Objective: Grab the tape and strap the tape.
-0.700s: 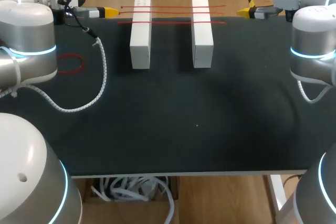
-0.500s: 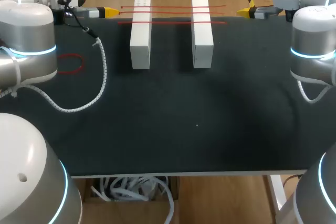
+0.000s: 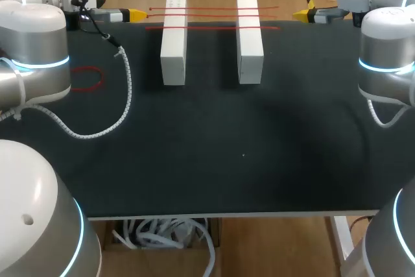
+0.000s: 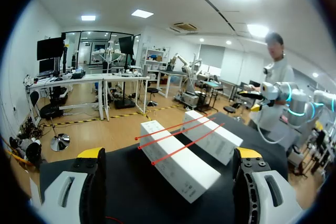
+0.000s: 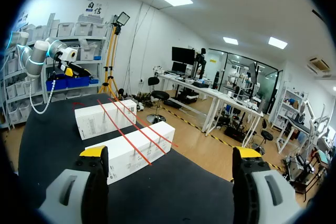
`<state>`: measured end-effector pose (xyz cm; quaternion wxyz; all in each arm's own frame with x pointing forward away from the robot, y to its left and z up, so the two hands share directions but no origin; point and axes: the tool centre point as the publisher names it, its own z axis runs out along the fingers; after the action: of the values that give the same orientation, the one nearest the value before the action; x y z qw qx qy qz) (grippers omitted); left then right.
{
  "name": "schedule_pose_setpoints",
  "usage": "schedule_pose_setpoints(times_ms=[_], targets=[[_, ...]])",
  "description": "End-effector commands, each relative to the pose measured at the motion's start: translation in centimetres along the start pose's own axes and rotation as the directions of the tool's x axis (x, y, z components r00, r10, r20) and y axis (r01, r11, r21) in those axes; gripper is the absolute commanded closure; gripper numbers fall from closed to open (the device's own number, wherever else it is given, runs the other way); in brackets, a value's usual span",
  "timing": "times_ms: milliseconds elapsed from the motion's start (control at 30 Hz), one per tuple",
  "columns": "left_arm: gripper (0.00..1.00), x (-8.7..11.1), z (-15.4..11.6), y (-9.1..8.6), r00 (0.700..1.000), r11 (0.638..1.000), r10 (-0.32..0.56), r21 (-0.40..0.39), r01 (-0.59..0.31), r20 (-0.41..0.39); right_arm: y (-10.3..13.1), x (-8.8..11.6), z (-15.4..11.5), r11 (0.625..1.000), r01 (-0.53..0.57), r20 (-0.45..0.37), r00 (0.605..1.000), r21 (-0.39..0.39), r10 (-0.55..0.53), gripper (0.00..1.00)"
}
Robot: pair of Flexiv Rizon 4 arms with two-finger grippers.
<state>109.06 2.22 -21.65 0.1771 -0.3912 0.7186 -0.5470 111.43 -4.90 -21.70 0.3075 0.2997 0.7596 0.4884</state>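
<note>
1. Jaws first: both sets are spread wide and not touching anything. Our left gripper (image 4: 169, 156) and our right gripper (image 5: 170, 153) each show their yellow tips far apart.
2. Closest to us is the flat black table top (image 3: 227, 160). A white coiled cable (image 3: 124, 98) from our left arm sags onto its left side.
3. A bit further back on the left, a thin red tape loop (image 3: 87, 79) lies flat on the table. It's partly hidden behind our left arm and well apart from the boxes.
4. Past the middle we've got two long white rectangular boxes lying flat and parallel with a gap between them: the left-hand box (image 3: 174, 43) and the right-hand box (image 3: 249, 40).
5. Thin red tape strips (image 3: 214, 28) lie across the tops of both boxes toward their far ends, bridging the gap. Our wrist views show three of them.
6. At the far edge, both grippers sit out to either side of the boxes, tips pointing inward, close to the ends of the strips.
</note>
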Motion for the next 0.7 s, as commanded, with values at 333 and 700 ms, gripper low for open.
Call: schedule_pose_setpoints(times_ms=[333,700], targets=[[0.00,-0.3,1.4,1.1,0.949,0.974,0.224,0.036,-0.222,-0.224,0.1,0.0,0.0,1.000,0.000,0.000,1.000,0.003,0.000,0.00],[0.65,-2.0,4.0,2.1,0.854,0.949,0.308,0.068,-0.308,-0.420,0.1,0.0,0.0,1.000,0.000,0.000,1.000,0.003,0.000,0.00]])
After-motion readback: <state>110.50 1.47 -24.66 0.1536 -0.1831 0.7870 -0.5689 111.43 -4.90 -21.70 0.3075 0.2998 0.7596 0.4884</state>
